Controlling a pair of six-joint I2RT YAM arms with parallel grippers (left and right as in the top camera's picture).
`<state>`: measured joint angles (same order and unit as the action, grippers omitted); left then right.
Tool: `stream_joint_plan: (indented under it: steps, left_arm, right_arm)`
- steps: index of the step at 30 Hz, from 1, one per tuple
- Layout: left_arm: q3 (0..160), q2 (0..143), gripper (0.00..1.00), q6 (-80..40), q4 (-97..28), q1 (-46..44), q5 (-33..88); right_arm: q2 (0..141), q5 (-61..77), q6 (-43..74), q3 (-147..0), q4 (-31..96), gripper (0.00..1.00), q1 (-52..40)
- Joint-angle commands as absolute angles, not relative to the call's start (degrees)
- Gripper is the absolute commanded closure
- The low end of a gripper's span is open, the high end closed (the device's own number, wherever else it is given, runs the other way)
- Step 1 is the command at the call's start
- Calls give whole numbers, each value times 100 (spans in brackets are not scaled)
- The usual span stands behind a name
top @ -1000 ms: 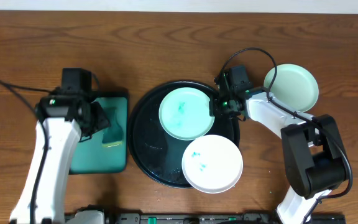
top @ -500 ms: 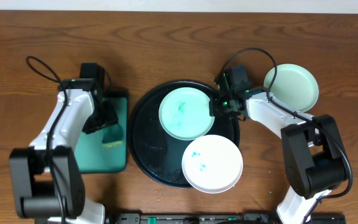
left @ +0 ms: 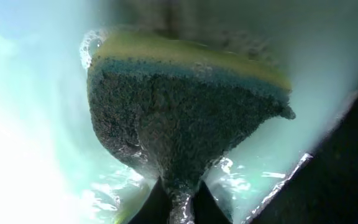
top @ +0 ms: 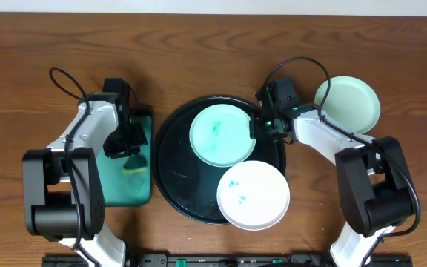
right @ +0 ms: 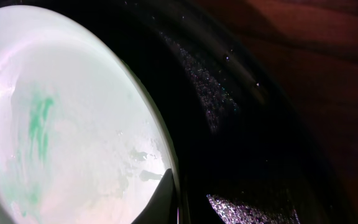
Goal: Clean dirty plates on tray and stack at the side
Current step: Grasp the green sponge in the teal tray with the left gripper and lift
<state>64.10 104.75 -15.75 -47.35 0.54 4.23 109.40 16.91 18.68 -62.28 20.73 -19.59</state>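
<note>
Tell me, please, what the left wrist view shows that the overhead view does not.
Left wrist only: the layers of the sponge, yellow over blue over a dark scouring face, and foam on the wet teal-green tray. Overhead only: the black tray holding a smeared mint plate and a smeared white plate, another mint plate on the table, and the right tool at the smeared mint plate's rim. Both: the left tool shut on the sponge in the teal-green tray.

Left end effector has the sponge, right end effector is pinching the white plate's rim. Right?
Not quite. The right end effector is pinching the rim of the smeared mint-green plate, not of the white plate; the overhead view shows it. The left end effector does have the sponge.
</note>
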Motion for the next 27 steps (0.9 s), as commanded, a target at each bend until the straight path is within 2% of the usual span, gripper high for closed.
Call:
stream_joint_plan:
  steps: [1,11,19,22,27]
  left_arm:
    - [6399,10543,93,-1520,-4720,56,480]
    - [6399,8562,93,-1201,-4661,-34,440]
    - [6399,6466,93,-1007,-4536,-596,-1149]
    - [6399,6049,93,-963,-4482,-770,-1675]
    - [6399,5745,93,-838,-4477,-860,-1898]
  right_arm:
    - [11190,1485,1925,-6206,2121,99,-2014]
    - [11190,1485,1922,-6206,2165,99,-2014]
    - [11190,1485,1900,-6206,2165,99,-2014]
    - [11190,1485,1883,-6206,2165,98,-2014]
    - [11190,1485,1817,-6206,2163,99,-2014]
